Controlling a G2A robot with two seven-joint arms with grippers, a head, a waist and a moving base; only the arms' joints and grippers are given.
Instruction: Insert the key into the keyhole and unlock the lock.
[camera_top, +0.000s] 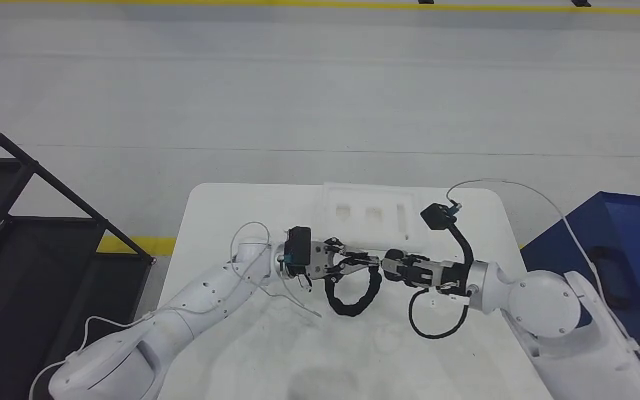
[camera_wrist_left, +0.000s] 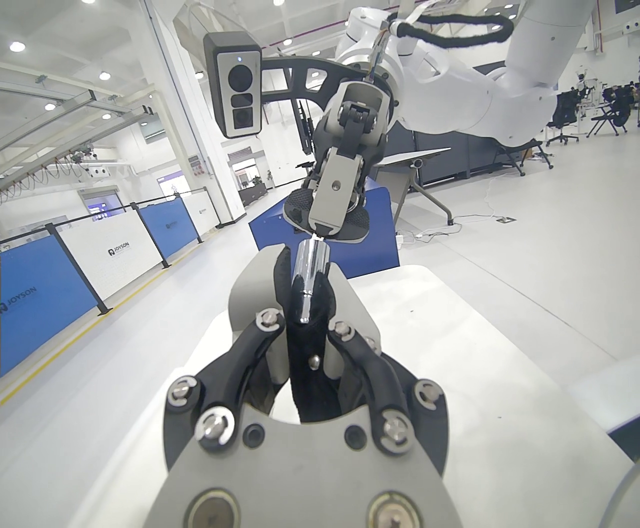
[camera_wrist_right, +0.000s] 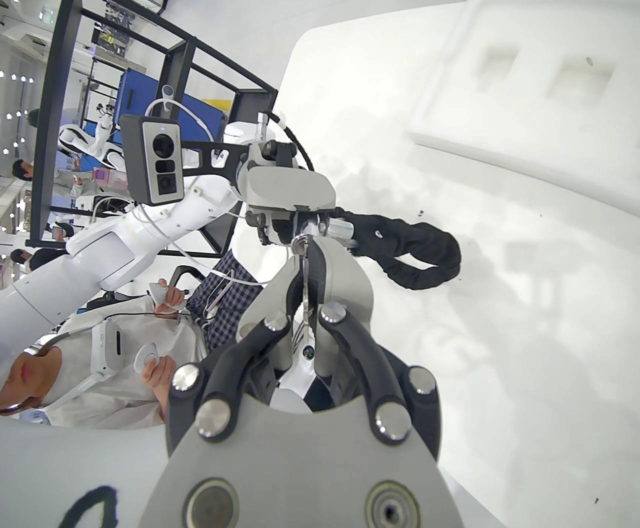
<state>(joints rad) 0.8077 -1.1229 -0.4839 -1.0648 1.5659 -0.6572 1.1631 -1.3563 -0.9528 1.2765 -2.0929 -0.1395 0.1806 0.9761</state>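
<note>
While my left pincer (camera_wrist_left: 305, 282) clamps the lock (camera_wrist_left: 310, 265) by its chrome barrel above the table (camera_wrist_left: 450, 320), the keyhole end faces my right pincer (camera_wrist_right: 311, 272), which grips the key (camera_wrist_right: 303, 295); blade and barrel lie nearly in line, tip at the keyhole.

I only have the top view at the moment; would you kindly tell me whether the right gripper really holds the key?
Observer: Yes. In the right wrist view the right gripper is shut on the key, which sits edge-on between its fingers.
Operator: Thank you. And the other arm?
Observer: The left gripper clamps the lock cylinder, whose chrome end faces the key.
Operator: Is it inserted?
Observer: The left wrist view shows the key's tip meeting the cylinder's end face; how deep it sits, I cannot tell.
</note>
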